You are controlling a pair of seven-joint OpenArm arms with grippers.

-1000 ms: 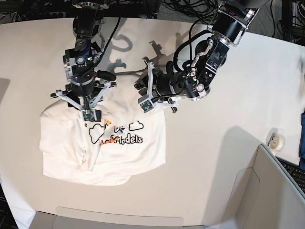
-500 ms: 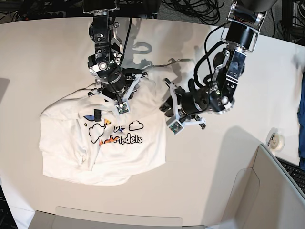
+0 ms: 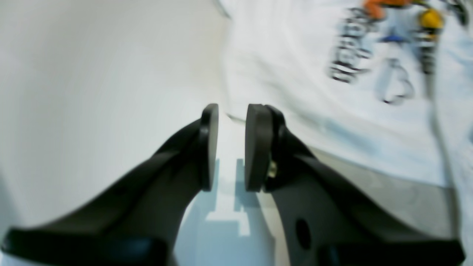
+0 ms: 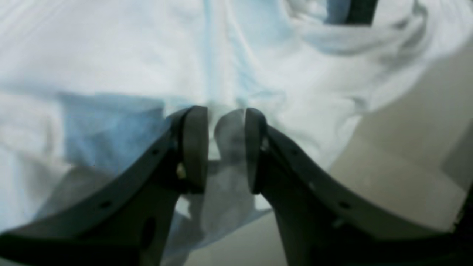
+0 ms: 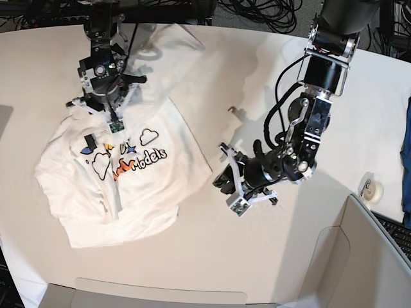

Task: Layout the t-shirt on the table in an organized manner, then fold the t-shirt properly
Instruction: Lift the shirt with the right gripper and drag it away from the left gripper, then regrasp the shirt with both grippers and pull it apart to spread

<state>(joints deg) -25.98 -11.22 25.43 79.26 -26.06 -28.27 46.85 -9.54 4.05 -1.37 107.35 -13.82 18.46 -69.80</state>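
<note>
Your two arms are black, built of round jointed housings with silver rims, and loose black cables loop along both. The left arm (image 5: 308, 122) ends in a pale grey bracket frame around the left gripper (image 5: 226, 181), with a small green circuit board at its tip. The right gripper (image 5: 110, 110) carries the same grey frame and board. Close up, your fingers (image 3: 258, 147) are matte black, curved, tipped with flat oval pads; small brass screws and round holes show along them.

Right gripper (image 4: 225, 147) pinching white cloth, pointing down, left gripper (image 3: 231, 147) empty, jaws slightly parted, arm bent low
</note>
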